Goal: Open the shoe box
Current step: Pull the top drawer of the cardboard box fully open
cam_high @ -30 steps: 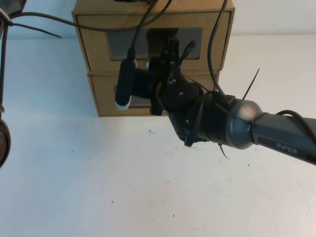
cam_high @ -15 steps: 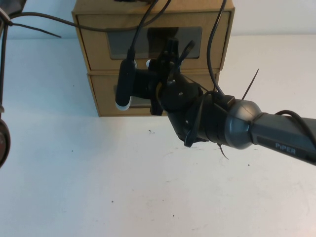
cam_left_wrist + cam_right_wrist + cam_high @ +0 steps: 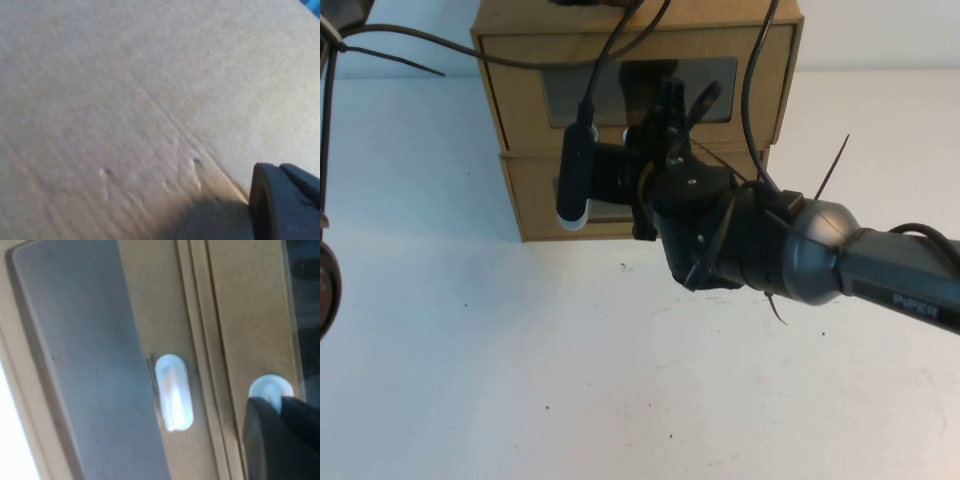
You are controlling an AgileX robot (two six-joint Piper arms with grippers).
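White table [image 3: 470,380]: PiPER arm's [image 3: 910,292] right gripper [image 3: 280,407] clamps box [image 3: 520,85] tab [image 3: 270,385]; left gripper [image 3: 285,202] near cardboard [image 3: 125,100]

Right arm [image 3: 840,265] stretched forward, right hand [image 3: 276,409] closed, left hand [image 3: 285,202] barely glimpsed

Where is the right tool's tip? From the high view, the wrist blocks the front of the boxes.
Observer: The right wrist view shows the right tool closed over one end of a white tab on the cardboard front.
Operator: Any other tab close by?
Observer: Yes, a second white tab, free, beside the grey window.
Operator: And the left tool? It is out of my view.
Observer: The left tool sits close against plain cardboard.
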